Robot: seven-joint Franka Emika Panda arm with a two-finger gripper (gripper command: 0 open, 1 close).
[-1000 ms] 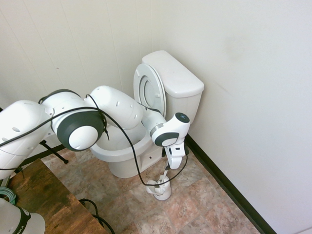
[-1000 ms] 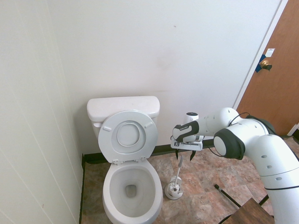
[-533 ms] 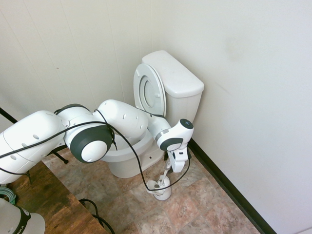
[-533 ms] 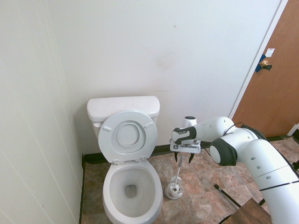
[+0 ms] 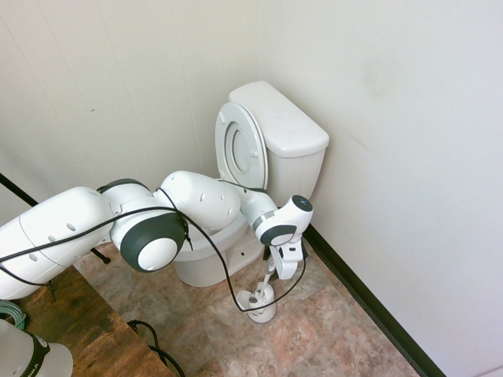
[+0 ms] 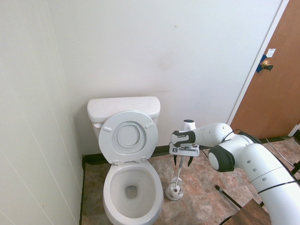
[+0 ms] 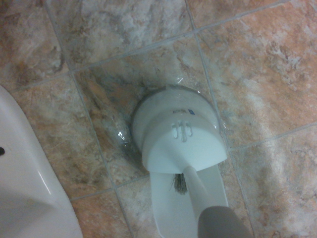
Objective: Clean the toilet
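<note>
Second exterior view is showing the toilet [image 6: 131, 173] standing against the back wall, close beside the white panelled side wall [image 6: 33, 117], with its seat and lid [image 6: 128, 137] raised and leaning on the tank [image 6: 123, 108]. The bowl's near rim is getting cut off by the picture's bottom edge. Just beside the toilet, on the door [image 6: 276, 79] side, a small white brush holder [image 6: 174, 191] is sitting on the tiled floor [image 6: 206, 178], with the brush handle [image 6: 179, 172] rising out of it at a slight tilt. The gripper [image 6: 182, 162] is hanging directly above the holder, its two dark fingers pointing down with a gap between them, straddling the top of the handle; whether they are touching it is too small to tell. The door itself is running out of frame.

From the first exterior view, the arm is crossing in front of the toilet [image 5: 271, 149] and hiding most of the bowl; only the tank, the raised lid and part of the pedestal are showing. The gripper [image 5: 280, 271] is blocking the upper handle there, and the holder [image 5: 258, 302] is partly hidden behind a cable.

In the wrist view, the holder [image 7: 173, 131] is appearing from above, with dark bristles [image 7: 178, 183] peeking out at its opening and the blurred handle [image 7: 218, 225] rising from the picture's edge. A sliver of the toilet's base [image 7: 25, 188] is showing beside it.
</note>
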